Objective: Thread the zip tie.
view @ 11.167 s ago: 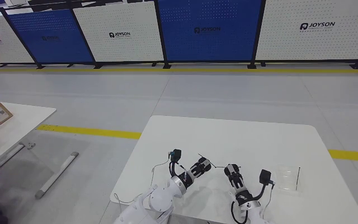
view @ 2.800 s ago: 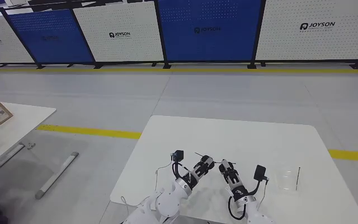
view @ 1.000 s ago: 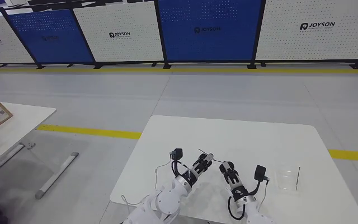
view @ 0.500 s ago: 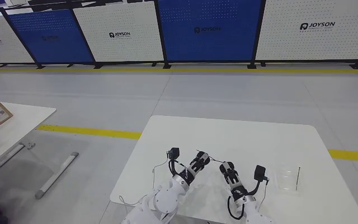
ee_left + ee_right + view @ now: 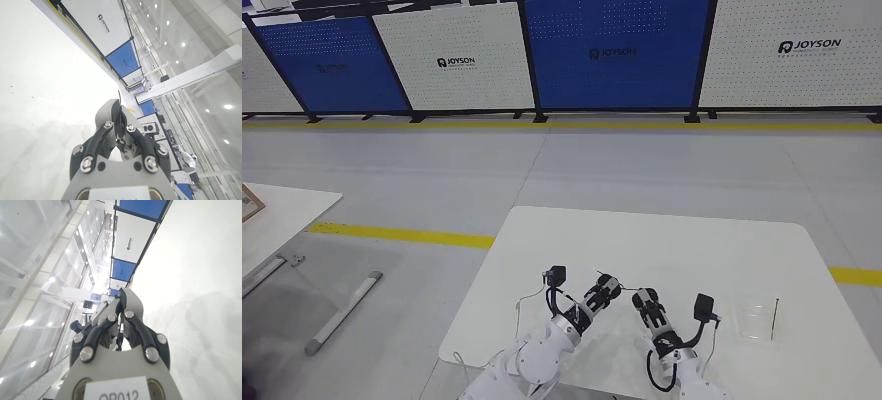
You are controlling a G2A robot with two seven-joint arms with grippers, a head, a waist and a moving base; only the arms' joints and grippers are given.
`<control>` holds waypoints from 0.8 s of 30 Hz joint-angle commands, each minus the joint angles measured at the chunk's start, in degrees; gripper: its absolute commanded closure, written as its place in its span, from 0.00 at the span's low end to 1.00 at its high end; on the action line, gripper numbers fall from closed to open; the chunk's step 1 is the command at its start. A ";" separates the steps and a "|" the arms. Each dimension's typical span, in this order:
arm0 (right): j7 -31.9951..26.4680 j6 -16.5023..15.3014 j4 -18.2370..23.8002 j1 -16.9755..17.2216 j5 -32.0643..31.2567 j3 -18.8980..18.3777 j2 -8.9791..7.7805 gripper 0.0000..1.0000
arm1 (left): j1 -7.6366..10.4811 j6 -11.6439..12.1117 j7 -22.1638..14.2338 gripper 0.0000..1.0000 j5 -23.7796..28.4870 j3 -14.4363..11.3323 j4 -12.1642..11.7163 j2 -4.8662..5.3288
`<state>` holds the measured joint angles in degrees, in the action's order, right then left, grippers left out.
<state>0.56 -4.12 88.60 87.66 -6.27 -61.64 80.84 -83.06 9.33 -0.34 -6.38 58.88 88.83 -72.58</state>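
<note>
Black thin plastic zip tie [image 5: 119, 99] is held between both grippers over the white rectangular table [image 5: 692, 240].
Left gripper [image 5: 120, 107] pinches its flat strap, tip protruding; right gripper [image 5: 120, 298] is clamped on its small blocky end.

We find the table [image 5: 672, 240] in the lower middle and right of the top view. Near its lower edge the left gripper [image 5: 608, 285] sits just left of the right gripper [image 5: 642, 298], with the zip tie [image 5: 618, 279] running between their tips. A clear tray [image 5: 752, 322] lies on the table further right, well apart. A second table [image 5: 282, 215] stands at the left edge, and partition panels [image 5: 617, 55] line the top.
</note>
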 commanded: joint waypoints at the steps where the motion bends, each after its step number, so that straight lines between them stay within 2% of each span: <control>1: -0.14 0.06 -0.01 -0.02 0.24 -0.03 0.02 0.56 | -0.06 0.01 0.24 1.00 0.26 0.08 0.10 -0.03; 2: -0.23 0.05 -0.01 -0.03 0.37 -0.09 0.03 0.00 | -0.09 -0.12 0.45 1.00 0.65 0.16 0.14 -0.06; 7: -1.78 -0.79 0.18 0.06 1.00 -0.59 -0.08 0.00 | -0.06 -1.60 1.78 1.00 3.79 0.68 0.57 -0.32; 11: -2.18 -2.24 1.25 1.02 0.00 -1.31 -0.35 0.00 | 0.17 -4.04 3.02 1.00 8.61 1.76 1.74 -0.61; 14: -2.39 -3.30 2.09 2.00 -0.23 -1.83 -0.53 0.00 | -0.18 -5.03 1.53 1.00 14.31 2.89 3.58 -0.71; 17: -2.59 -4.14 2.25 2.41 1.21 -2.00 -0.52 0.00 | -0.52 -7.17 -1.37 1.00 19.26 4.29 5.32 -0.60; 24: -2.59 -4.14 2.25 2.41 1.21 -2.00 -0.52 0.00 | -0.50 -7.48 -1.90 1.00 19.63 4.56 5.66 -0.56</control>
<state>-2.03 -8.26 90.85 90.07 -5.06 -63.64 80.32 -83.56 1.85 -2.24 13.24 63.44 94.50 -73.13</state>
